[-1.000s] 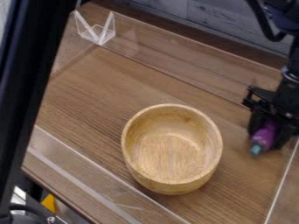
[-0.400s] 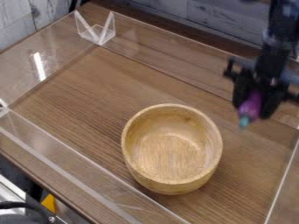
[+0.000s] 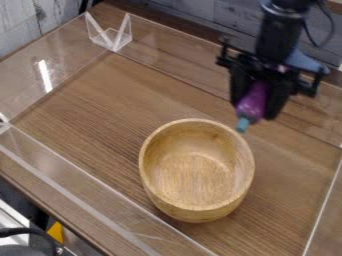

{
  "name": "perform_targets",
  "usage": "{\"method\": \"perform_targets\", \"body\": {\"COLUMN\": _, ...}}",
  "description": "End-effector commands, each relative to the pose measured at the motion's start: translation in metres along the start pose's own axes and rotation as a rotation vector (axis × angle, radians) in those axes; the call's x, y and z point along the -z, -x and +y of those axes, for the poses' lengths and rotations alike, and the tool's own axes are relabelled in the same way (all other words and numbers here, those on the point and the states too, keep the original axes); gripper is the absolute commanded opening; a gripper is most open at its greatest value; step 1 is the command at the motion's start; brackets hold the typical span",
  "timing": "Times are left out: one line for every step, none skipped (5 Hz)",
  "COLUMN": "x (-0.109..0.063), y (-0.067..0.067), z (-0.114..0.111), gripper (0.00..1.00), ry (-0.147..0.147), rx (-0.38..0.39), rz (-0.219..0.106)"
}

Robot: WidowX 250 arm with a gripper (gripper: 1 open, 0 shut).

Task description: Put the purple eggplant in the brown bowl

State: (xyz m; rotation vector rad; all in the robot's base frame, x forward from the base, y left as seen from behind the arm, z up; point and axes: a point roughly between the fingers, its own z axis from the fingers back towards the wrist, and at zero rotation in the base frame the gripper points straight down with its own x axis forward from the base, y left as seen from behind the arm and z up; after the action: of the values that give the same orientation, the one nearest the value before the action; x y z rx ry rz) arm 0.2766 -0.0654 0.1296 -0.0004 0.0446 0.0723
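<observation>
Purple eggplant (image 3: pixel 251 102) clamped in gripper (image 3: pixel 254 90), just beyond bowl (image 3: pixel 197 170); held cap down, probably to drop straight in.

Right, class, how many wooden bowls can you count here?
1. The brown bowl sits on the table, below the end effector in the picture. No other bowl shows, though the arm could hide one.
</observation>
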Motion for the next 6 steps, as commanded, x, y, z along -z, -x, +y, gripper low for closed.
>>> {"method": "perform_targets", "body": {"x": 0.0, "y": 0.019, "z": 0.02, "gripper": 0.0, "ry": -0.001, "rx": 0.069, "rz": -0.041}}
{"method": "perform_targets", "body": {"x": 0.014, "y": 0.036, "z": 0.034, "gripper": 0.0, "ry": -0.012, "rx": 0.142, "rz": -0.035}}
{"method": "perform_targets", "body": {"x": 0.024, "y": 0.055, "z": 0.03, "gripper": 0.0, "ry": -0.014, "rx": 0.215, "rz": -0.048}}
{"method": "perform_targets", "body": {"x": 0.031, "y": 0.071, "z": 0.024, "gripper": 0.0, "ry": -0.014, "rx": 0.287, "rz": -0.055}}
{"method": "perform_targets", "body": {"x": 0.043, "y": 0.07, "z": 0.019, "gripper": 0.0, "ry": -0.015, "rx": 0.259, "rz": -0.076}}
{"method": "perform_targets", "body": {"x": 0.053, "y": 0.07, "z": 0.014, "gripper": 0.0, "ry": -0.015, "rx": 0.236, "rz": -0.092}}
